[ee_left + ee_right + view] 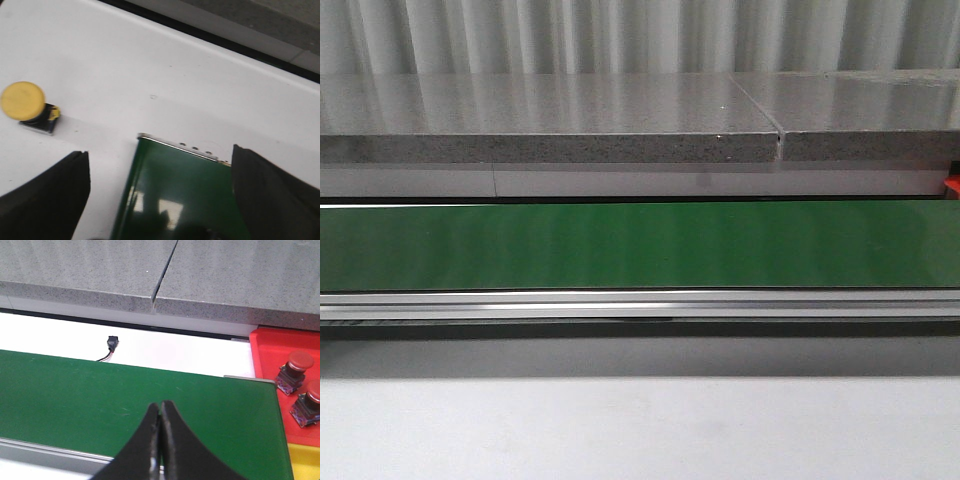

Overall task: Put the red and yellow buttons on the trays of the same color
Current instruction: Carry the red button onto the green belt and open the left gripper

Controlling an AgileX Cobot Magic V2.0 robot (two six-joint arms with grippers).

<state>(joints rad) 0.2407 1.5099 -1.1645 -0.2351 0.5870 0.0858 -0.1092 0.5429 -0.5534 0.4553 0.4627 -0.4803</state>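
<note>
Green conveyor belt [640, 245] fronts a grey stone ledge [550, 148].

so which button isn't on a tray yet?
The yellow button, alone on the white table by the open left jaws. Both red buttons sit in the red tray.

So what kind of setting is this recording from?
It looks like a mock sorting line at a lab or factory workbench. A green conveyor belt runs across a white table, a red tray already holds two red buttons, and a yellow button sits loose.
</note>
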